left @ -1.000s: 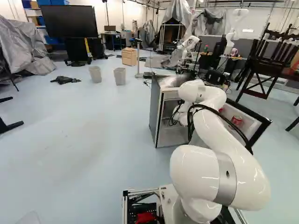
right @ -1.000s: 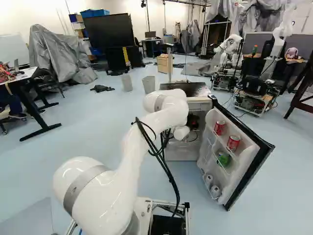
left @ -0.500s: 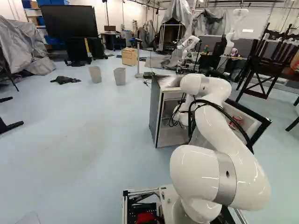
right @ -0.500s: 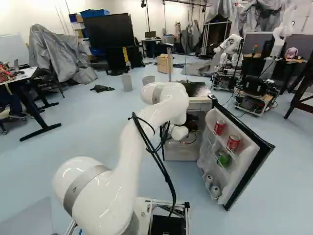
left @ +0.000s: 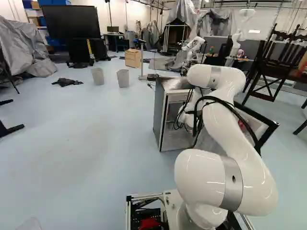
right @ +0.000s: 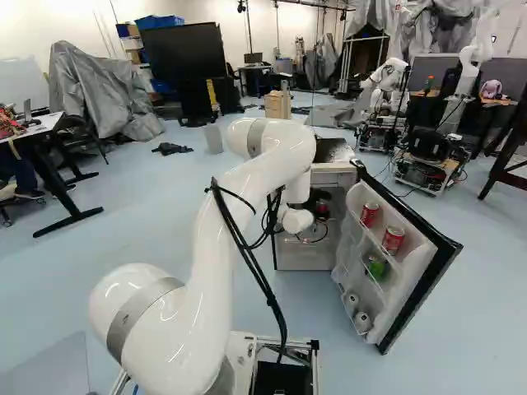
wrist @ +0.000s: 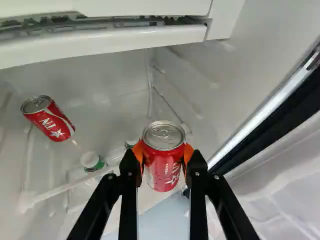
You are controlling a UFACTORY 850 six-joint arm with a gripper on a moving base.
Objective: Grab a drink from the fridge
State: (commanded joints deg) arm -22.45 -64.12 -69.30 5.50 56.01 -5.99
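Over the last second the arm has lifted its elbow and drawn its wrist slightly back towards the base, while the base and the open fridge door have not moved. The gripper is pinching a red soda can upright, one orange pad against each side. The can appears to be near the front edge of the fridge, on the door side. A second red can and a green bottle with a white cap are further in.

So the grab looks made, and the task has probably turned to bringing the drink out. The next move likely calls for backing straight clear of the front edge; swinging sideways early could knock the door.
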